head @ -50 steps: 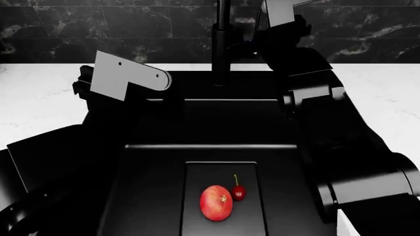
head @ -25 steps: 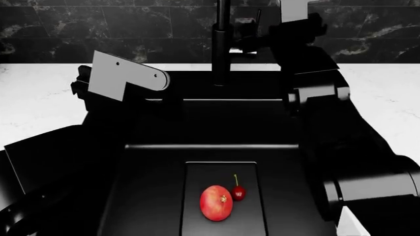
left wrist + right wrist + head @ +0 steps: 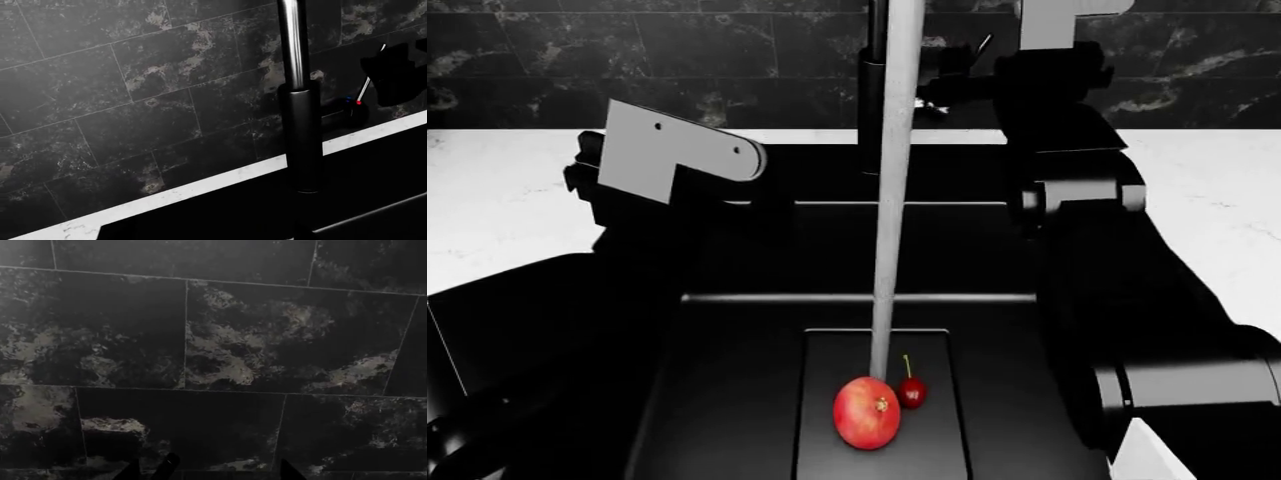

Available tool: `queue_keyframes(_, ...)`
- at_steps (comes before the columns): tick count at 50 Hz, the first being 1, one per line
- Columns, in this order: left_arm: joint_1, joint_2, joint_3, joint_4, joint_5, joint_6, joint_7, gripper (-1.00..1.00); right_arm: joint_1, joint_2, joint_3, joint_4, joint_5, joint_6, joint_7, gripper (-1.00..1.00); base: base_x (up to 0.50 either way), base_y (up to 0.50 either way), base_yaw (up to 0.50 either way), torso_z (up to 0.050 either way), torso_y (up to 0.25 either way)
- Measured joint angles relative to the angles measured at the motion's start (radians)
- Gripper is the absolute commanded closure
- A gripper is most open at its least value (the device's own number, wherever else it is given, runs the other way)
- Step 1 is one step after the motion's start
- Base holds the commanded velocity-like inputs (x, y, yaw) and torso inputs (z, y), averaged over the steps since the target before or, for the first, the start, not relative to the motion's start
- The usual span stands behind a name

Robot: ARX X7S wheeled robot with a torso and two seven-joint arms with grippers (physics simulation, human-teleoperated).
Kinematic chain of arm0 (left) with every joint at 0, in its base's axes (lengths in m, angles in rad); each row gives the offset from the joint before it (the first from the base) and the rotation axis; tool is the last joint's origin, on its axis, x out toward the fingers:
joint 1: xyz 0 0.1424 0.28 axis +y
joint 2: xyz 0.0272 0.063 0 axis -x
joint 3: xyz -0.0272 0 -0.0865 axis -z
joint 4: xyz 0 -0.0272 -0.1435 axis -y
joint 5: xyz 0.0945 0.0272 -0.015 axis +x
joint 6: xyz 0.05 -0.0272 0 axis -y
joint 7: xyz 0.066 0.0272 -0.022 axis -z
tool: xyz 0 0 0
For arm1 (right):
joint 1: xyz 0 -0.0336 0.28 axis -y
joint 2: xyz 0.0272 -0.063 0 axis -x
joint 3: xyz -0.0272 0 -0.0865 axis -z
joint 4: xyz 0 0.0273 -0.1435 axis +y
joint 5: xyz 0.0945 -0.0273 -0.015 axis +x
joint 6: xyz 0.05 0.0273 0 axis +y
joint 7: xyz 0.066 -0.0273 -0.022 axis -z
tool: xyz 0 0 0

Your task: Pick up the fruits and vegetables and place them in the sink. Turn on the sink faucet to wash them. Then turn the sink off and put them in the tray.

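A stream of water (image 3: 888, 200) falls from the sink faucet (image 3: 868, 110) onto the round red fruit (image 3: 868, 412), which lies on the raised drain panel (image 3: 827, 350) of the black sink (image 3: 734, 380). Beside the fruit, touching it, lies a small red cherry (image 3: 912, 391) with its stem up. My right gripper (image 3: 954, 85) is at the chrome lever (image 3: 365, 82) on the right side of the faucet post (image 3: 299, 110). In the right wrist view its dark fingertips (image 3: 287, 471) stand apart. My left arm (image 3: 674, 150) hangs over the sink's left side, its jaws lost in the dark. The tray is out of view.
White marble countertop (image 3: 507, 200) runs either side of the sink. A black marbled tile wall (image 3: 627, 60) rises just behind the faucet. My two dark arms crowd the sink's left and right walls.
Water now pours from the faucet onto the red fruit, where none flowed before. My right arm has shifted up and to the right at the lever. The fruits have not moved.
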Motion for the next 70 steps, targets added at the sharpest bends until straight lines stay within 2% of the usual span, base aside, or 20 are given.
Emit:
queue_keyframes(37,0.000,-0.003,0.001,0.004,-0.007,0.002,-0.007,-1.00,0.019,0.008,0.031,0.000,-0.012,-0.014,0.018,-1.00,0.00,0.00,0.00,0.000,0.000)
queue_keyframes(54,-0.007,-0.001,0.004,0.002,-0.009,-0.002,-0.008,-1.00,0.024,0.026,0.010,-0.012,0.047,-0.004,0.000,-1.00,0.00,0.00,0.00,0.000,0.000)
queue_keyframes(65,-0.006,-0.002,0.004,0.008,-0.014,-0.004,-0.014,-1.00,-0.076,0.059,0.020,-0.277,0.108,0.132,0.001,-1.00,0.00,0.00,-0.01,0.000,0.000)
queue_keyframes(70,-0.008,-0.002,0.005,0.008,-0.015,-0.005,-0.015,-1.00,-0.120,0.100,0.051,-0.417,0.064,0.176,0.038,-1.00,0.00,0.00,0.00,0.000,0.000)
